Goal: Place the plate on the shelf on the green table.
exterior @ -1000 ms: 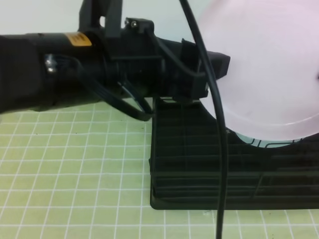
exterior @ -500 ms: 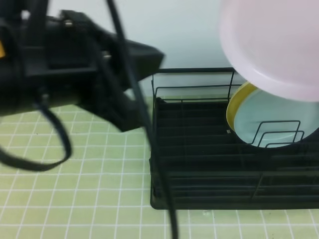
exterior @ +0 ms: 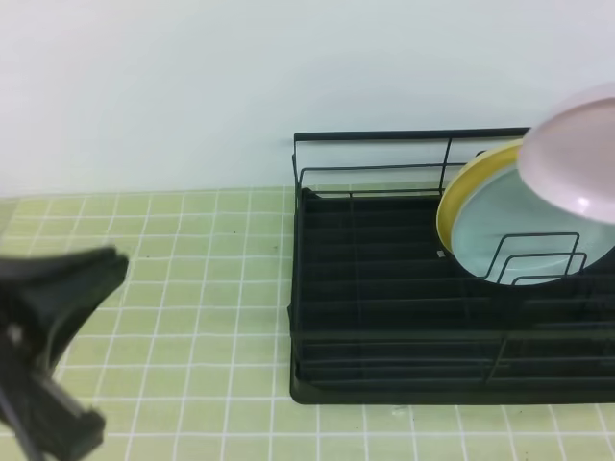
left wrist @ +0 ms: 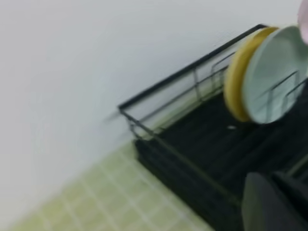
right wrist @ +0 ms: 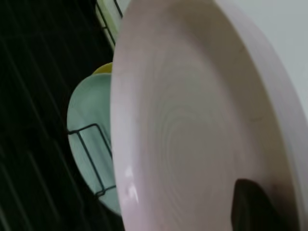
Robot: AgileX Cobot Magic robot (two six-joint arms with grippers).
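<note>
Plate [exterior: 575, 158], pale pink-lilac, up in the air at about two o'clock in the high view, tilted, cut by the right edge of that view. Hangs above and partly in front of the two plates already standing in the rack. In the right wrist view fills most of the picture [right wrist: 192, 120], with one dark fingertip [right wrist: 252, 204] of the right gripper pressed on its inner face at five o'clock; second finger hidden behind the rim, so clamped on the plate as far as can be told.

Shelf [exterior: 384, 317], black wire with a tray base, at three o'clock on the green table [exterior: 192, 288], back rail toward the white wall. Yellow plate [exterior: 461, 197] stands on edge at its right end, and just in front of that, touching or nearly so, a pale blue-green plate [exterior: 509, 230] leans behind a low wire loop. Same pair seen from the left wrist camera at one o'clock, yellow plate [left wrist: 237, 72] behind, blue-green plate [left wrist: 269, 77] in front.

Left gripper [exterior: 48, 317] low at eight o'clock in the high view, dark and blurred, well apart from the shelf; closed, holding nothing visible.
</note>
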